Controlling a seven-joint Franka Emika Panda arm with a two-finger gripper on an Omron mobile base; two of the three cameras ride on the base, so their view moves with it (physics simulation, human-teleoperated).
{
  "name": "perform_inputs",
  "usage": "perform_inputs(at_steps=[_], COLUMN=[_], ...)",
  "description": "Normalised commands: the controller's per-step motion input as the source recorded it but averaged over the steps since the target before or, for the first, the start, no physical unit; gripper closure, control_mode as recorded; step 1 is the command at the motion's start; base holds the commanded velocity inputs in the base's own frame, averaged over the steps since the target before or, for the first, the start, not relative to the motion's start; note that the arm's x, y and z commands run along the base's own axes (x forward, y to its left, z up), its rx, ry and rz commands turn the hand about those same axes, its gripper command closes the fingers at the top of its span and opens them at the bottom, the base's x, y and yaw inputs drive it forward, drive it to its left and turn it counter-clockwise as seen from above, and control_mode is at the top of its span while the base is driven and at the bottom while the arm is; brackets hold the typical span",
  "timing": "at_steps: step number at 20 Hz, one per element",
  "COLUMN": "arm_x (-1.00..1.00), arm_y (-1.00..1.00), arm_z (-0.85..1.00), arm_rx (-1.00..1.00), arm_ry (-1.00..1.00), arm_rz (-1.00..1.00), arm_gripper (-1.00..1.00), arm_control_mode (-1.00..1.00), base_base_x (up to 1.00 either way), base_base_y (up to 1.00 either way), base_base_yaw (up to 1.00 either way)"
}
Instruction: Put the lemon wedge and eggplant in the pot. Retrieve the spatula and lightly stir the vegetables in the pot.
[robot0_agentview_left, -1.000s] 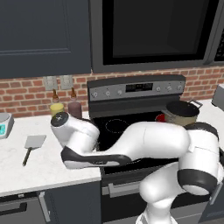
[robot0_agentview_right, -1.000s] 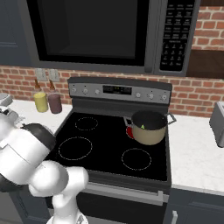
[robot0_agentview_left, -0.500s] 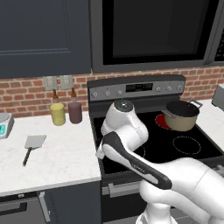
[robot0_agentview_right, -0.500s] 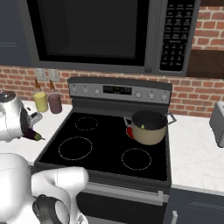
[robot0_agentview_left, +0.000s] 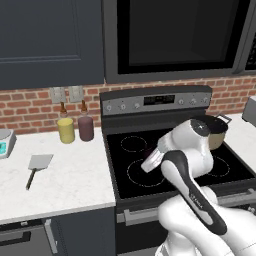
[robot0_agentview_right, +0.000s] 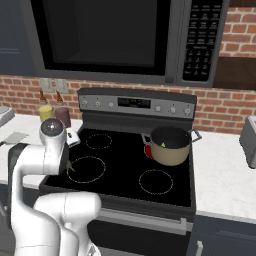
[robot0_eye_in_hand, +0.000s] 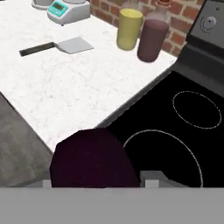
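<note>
Swinging rightward since a moment ago, the arm now hangs over the stove's front left burner instead of the counter. The gripper is clenched on the eggplant, a glossy dark purple lump. The lemon wedge lies in the pot; the spatula rests on the counter.

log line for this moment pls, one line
phase: carrying eggplant toward pot | gripper: shut on eggplant, over stove front-left | lemon wedge: in pot | spatula: on counter, untouched
</note>
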Motion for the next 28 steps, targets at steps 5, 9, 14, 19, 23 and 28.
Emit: perform_inputs(at_steps=[5, 9, 14, 19, 23, 28], arm_x=[0.23, 0.38, 0.46, 0.48, 0.64, 0.68], arm_y=[-1.0, -1.0, -1.0, -0.98, -0.87, -0.8], arm_z=[0.19, 0.34, 0.26, 0.14, 0.29, 0.42], arm_rx=[0.21, 0.19, 0.17, 0.13, 0.1, 0.07], arm_ry=[-0.09, -0.1, -0.04, -0.08, -0.04, 0.0], arm_rz=[-0.22, -0.19, -0.18, -0.16, -0.15, -0.14], arm_gripper=[1.0, 1.0, 1.0, 1.0, 1.0, 1.0], arm_control_mode=[-1.0, -1.0, -1.0, -1.0, -1.0, -1.0], base_base_x=[0.0, 0.0, 0.0, 0.0, 0.0, 0.0], base_base_y=[0.0, 0.0, 0.0, 0.0, 0.0, 0.0], base_base_yaw=[0.0, 0.0, 0.0, 0.0, 0.0, 0.0])
